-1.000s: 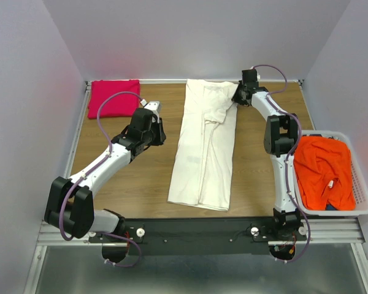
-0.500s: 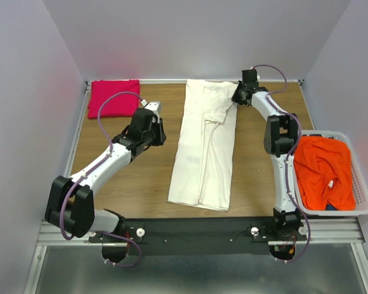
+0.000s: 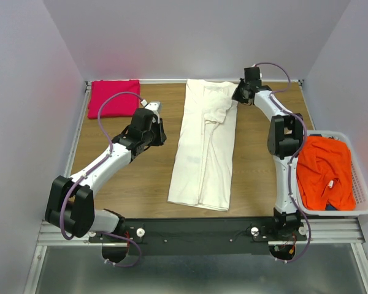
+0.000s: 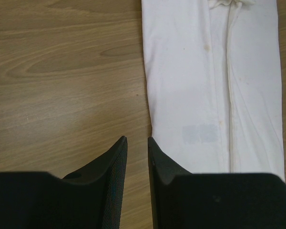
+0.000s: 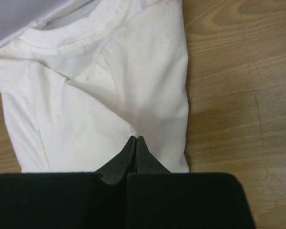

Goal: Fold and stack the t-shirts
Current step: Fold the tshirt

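The cream-white t-shirt (image 3: 205, 147) lies folded into a long strip down the middle of the table, collar at the far end. My right gripper (image 3: 237, 95) is at its far right corner. In the right wrist view its jaws (image 5: 136, 138) are shut on a pinch of the white fabric (image 5: 109, 86) just below the collar. My left gripper (image 3: 161, 136) hovers left of the strip. It is open by a narrow gap (image 4: 136, 139) with only bare wood between the fingers, beside the shirt's left edge (image 4: 214, 86). A folded magenta-pink t-shirt (image 3: 113, 98) sits at the far left corner. The orange-red t-shirt (image 3: 322, 171) lies crumpled in the basket.
The white plastic laundry basket (image 3: 363, 208) stands off the table's right edge, next to the right arm. Walls close in the table at the back and on both sides. Bare wood shows on either side of the white strip.
The right gripper has closed on the white shirt's far right corner and shifted slightly toward the back wall. The left arm has stayed still.
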Tool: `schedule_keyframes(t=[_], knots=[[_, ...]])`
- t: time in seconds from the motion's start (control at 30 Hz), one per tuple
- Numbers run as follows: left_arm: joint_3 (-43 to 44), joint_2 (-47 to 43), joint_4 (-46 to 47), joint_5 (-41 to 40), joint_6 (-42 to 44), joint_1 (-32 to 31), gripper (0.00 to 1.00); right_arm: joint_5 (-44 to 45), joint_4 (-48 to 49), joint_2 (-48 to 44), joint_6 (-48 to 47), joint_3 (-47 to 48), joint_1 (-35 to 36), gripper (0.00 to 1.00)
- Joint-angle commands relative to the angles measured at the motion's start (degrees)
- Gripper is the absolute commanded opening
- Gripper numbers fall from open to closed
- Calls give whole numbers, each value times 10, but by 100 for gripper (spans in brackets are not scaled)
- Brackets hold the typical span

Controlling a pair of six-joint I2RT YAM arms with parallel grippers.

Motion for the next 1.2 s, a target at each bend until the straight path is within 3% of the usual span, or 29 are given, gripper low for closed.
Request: schedule_keyframes(t=[0.0, 0.67, 1.17], knots=[[-6, -3, 13, 15, 5, 4, 32, -14, 24, -53, 9, -19, 1, 0], [-8, -6, 14, 20, 6, 4, 32, -1, 62, -171, 21, -135, 3, 0], [-11, -9, 14, 23, 4, 4, 32, 21, 71, -183, 25, -182, 3, 0]])
